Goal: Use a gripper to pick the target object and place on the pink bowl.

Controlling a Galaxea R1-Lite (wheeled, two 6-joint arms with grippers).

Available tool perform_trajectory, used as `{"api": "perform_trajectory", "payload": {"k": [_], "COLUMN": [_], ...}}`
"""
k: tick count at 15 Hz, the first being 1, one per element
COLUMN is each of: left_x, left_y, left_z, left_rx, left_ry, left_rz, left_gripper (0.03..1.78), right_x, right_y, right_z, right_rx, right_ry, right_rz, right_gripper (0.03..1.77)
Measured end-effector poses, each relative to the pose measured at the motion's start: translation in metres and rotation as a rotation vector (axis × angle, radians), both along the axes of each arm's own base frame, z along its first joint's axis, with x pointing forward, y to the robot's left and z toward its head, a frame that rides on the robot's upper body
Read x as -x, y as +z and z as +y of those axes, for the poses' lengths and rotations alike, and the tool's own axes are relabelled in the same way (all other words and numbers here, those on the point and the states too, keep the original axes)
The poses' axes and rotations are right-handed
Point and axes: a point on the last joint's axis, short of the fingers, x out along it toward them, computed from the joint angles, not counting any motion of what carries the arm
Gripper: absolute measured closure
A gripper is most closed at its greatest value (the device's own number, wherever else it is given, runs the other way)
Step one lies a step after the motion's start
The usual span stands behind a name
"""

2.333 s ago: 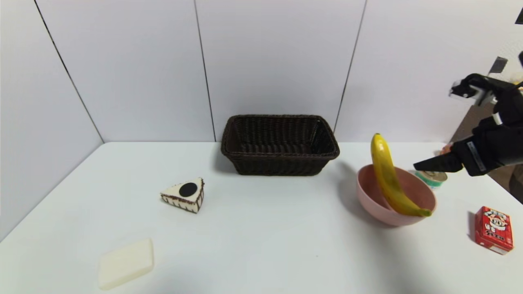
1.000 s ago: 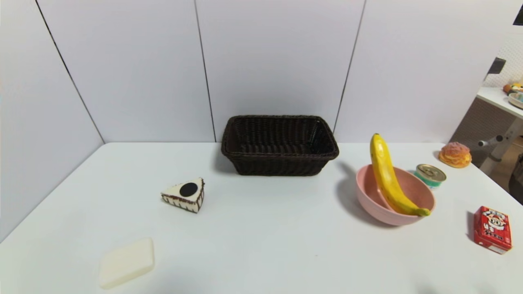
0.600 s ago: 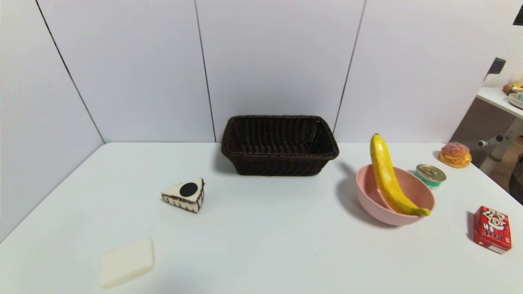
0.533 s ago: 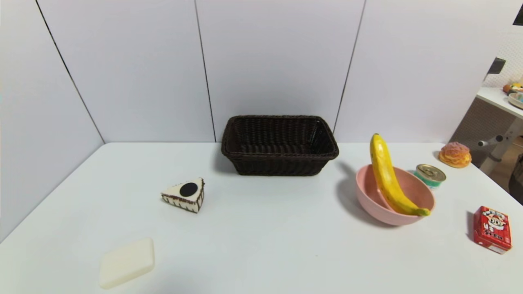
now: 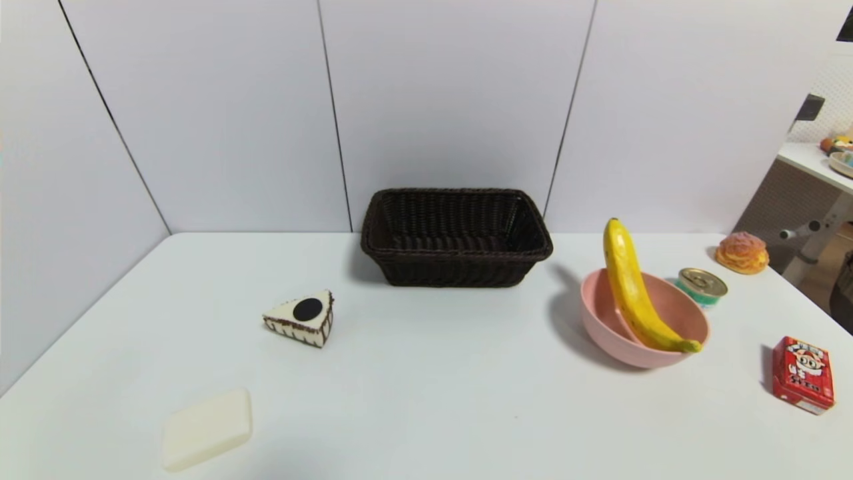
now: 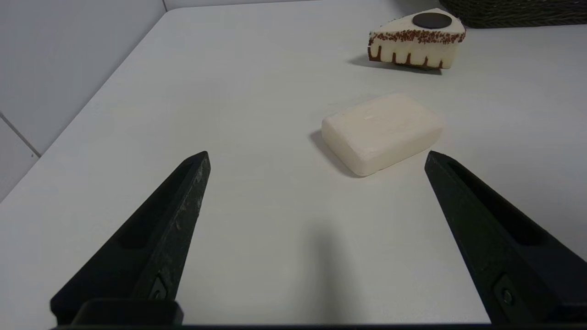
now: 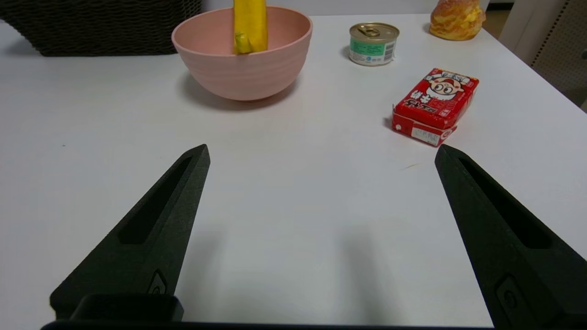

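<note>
- 2 grippers are out of the head view now; earlier the right arm reached in from the right edge near the round pink bowl (image 5: pixel 643 327).
- Long curved yellow banana (image 5: pixel 633 290) lies in that bowl as before, its upper end leaning past the far rim.
- Right gripper (image 7: pixel 321 153) hangs low over the white table (image 5: pixel 426 373), fingers spread wide, holding nothing, bowl well ahead.
- Left gripper (image 6: pixel 316 158) is parked, fingers wide apart, near the pale cream soap bar (image 6: pixel 383 133).

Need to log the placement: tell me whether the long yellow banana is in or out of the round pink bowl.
In. The long yellow banana leans inside the round pink bowl, one end on its near rim, the other sticking up past the far rim.
</note>
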Motion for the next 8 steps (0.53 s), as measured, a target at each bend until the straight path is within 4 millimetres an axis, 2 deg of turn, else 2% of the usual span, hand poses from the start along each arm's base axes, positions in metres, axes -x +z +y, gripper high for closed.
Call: {"api": "perform_trajectory", "payload": {"k": [8], "left_x": [0.0000], "left_y": [0.0000], "left_z": [0.0000], "left_rx": [0.000], "left_ry": [0.000], "left_rz": [0.000], "left_gripper": [0.12], "right_x": [0.0000], "right_y": [-0.0001], "right_z": [-0.0001], "right_rx": [-0.008], "right_ry": [-0.004], "right_rz": [-0.001], "right_gripper": [0.10]}}
